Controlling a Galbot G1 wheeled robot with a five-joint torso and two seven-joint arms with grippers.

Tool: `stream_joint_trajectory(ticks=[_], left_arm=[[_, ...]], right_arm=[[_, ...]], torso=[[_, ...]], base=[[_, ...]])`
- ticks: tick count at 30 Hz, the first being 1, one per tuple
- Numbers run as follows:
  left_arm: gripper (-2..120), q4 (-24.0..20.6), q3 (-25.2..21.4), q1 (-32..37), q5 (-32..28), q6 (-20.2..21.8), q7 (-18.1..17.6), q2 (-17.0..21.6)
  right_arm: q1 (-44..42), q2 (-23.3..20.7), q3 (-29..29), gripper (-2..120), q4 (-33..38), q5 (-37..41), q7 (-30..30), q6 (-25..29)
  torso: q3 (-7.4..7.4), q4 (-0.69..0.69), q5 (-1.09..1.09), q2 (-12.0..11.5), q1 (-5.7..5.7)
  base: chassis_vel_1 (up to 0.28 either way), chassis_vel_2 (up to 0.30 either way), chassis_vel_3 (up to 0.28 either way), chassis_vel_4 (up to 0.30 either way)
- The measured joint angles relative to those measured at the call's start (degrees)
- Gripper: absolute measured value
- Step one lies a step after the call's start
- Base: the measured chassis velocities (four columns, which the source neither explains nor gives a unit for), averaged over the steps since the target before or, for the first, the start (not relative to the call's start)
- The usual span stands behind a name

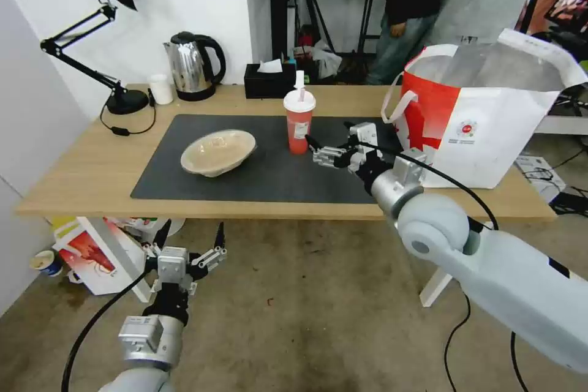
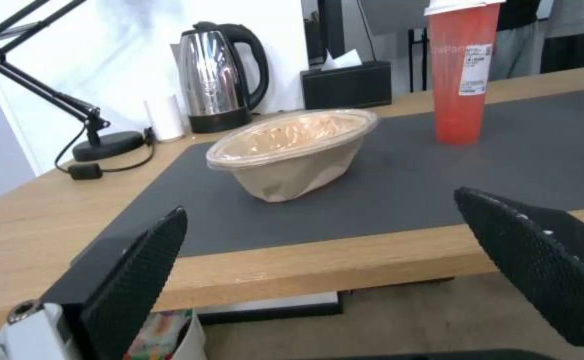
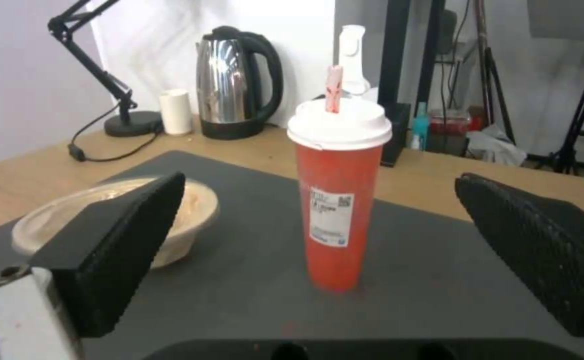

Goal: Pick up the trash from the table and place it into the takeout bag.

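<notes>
The red drink cup (image 1: 299, 120) stands upright on the dark mat (image 1: 257, 177) of the worktop (image 1: 79, 177), its long axis vertical; the right pincer (image 1: 318, 146) is just beside it, on the side of the takeout bag (image 1: 484, 128), with fingers spread and nothing between them; in the right wrist view the cup (image 3: 337, 200) sits centred in the gap, a little ahead. The left pincer (image 1: 191, 239) hangs open below the worktop edge, well apart; so the right arm is the nearer 1. The beige bowl (image 1: 218, 152) lies to the cup's left.
</notes>
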Motion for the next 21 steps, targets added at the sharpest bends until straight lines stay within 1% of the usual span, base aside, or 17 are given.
stream_joint_trajectory(ticks=[16,21], left_arm=[[100,0.00,0.00,0.00,0.00,0.00,0.00,0.00],[100,0.00,0.00,0.00,0.00,0.00,0.00,0.00]], right_arm=[[3.03,1.78,-2.13,100,-3.51,-0.04,0.10,-0.42],[4.72,2.87,-3.56,100,-5.26,-0.12,0.34,-0.68]], torso=[[0.00,0.00,0.01,0.00,0.00],[0.00,0.01,0.00,0.00,0.00]], base=[[0.000,0.000,0.000,0.000],[0.000,0.000,0.000,0.000]])
